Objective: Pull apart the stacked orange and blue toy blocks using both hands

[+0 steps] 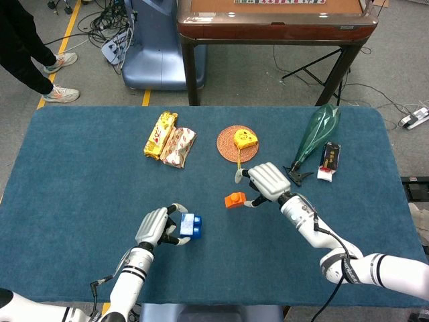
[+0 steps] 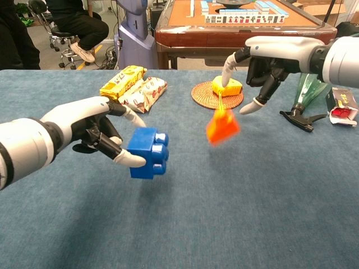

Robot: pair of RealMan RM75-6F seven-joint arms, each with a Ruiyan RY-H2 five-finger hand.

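Orange block motion-blurred in chest view; both forearms cut by frame edges.

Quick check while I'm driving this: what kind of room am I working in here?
Probably a lab or test space rather than a home. Loose cables run across the floor, a mahjong table stands behind the blue-covered table, and someone sits on an office chair nearby.
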